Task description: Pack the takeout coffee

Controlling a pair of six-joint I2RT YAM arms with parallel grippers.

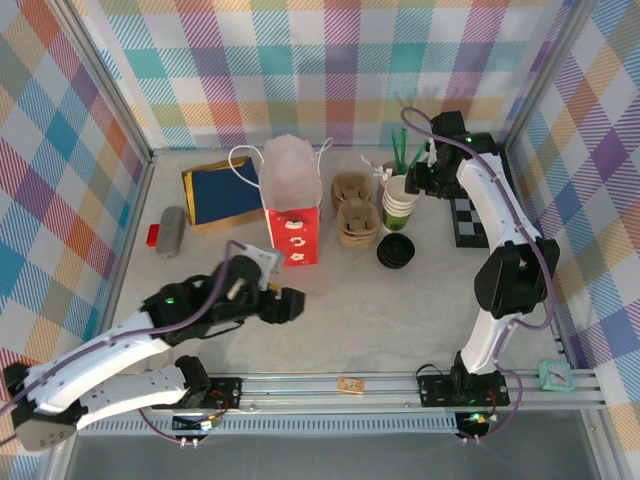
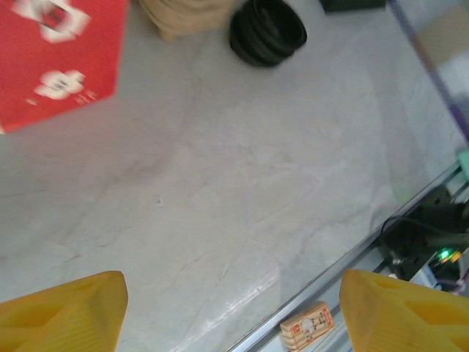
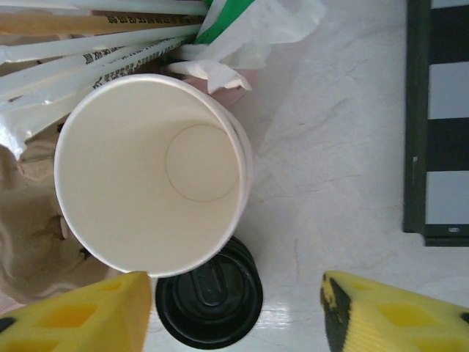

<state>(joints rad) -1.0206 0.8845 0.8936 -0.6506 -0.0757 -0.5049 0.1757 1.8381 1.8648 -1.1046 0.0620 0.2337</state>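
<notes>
**A:** How do the arms sit on that pale, marble-veined table?

**B:** The left arm lies low with its elbow folded, wrist reaching rightward over the bare near stretch. The right arm rises upright from its base, then bends left at the far end, wrist pointing down.

**A:** And the claws?

**B:** The left gripper stands wide. Its yellow fingertips sit at opposite corners of the wrist view, with tabletop, the metal rail at its edge and a small orange box between them. The right gripper is spread too, clamped on nothing, hanging over the stack of paper cups.

**A:** What surrounds it?

**B:** A boxy red paper bag stands mid-table, with white handles and pale tissue puffing from its mouth. Right of it are moulded pulp carriers, rough and beige. Then come the cups, green below a cream band, the top one's round mouth showing a smooth white inside. Ribbed black lids are stacked just beside the cups on the near side. Paper-wrapped straws lie on the far side.

**A:** The takeout coffee?

**B:** Where a lidded cup stands I cannot tell
</notes>
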